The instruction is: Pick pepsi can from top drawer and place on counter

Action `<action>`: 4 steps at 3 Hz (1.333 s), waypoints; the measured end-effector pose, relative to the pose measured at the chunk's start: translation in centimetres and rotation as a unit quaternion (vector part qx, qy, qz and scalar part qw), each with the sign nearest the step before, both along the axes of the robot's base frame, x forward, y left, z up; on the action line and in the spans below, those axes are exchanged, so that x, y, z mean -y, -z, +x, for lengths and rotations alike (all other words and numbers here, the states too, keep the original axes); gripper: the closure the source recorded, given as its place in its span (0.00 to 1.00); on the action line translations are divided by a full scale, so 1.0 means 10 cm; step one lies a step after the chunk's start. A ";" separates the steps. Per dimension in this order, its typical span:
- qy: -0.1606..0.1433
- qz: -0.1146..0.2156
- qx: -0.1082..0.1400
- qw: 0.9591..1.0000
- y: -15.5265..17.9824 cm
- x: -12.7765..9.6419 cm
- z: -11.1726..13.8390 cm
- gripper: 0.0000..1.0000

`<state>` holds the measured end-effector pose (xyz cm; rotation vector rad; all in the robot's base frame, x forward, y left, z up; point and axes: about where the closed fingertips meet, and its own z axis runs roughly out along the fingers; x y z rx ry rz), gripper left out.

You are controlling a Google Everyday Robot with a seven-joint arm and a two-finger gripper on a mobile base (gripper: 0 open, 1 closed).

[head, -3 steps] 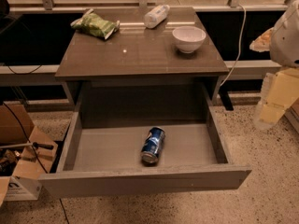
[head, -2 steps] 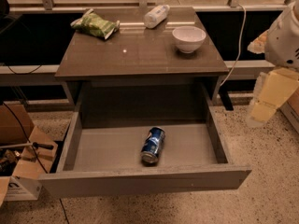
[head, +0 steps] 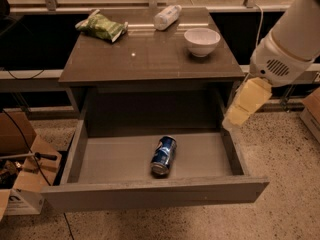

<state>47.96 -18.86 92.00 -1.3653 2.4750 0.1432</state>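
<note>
My jaws hang at the end of my white arm (head: 292,39), a pale yellow piece low on the right, just above the right side wall of the top drawer (head: 150,194) and just beside the right front corner of the counter (head: 150,59). Whether they stand open or closed I cannot tell; they are not on the can. The pepsi can (head: 163,156) lies down and to the left of my jaws, well apart from them. It is on its side on the drawer floor, about midway between the 2 side walls, with its silver top turned toward the front panel and its blue body angled a little toward the back right. The drawer is pulled fully out, and the can is the only thing I see in it. Up and to the left of my jaws, on the surface of the counter, a white bowl (head: 202,41) sits upright near the right edge, the closest of the 3 things there. A white plastic bottle (head: 167,17) lies on its side farther left at the back edge. A green snack bag (head: 101,27) lies farthest left, near the back left corner. Far to the left of my jaws, past the drawer, a cardboard box (head: 25,184) sits on the speckled floor (head: 285,149).
</note>
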 end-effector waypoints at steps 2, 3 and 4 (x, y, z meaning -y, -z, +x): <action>0.049 0.058 -0.035 0.996 0.46 -0.24 0.39 0.00; 0.049 0.062 -0.034 0.996 0.48 -0.26 0.41 0.00; 0.062 0.063 -0.049 0.995 0.64 -0.37 0.44 0.00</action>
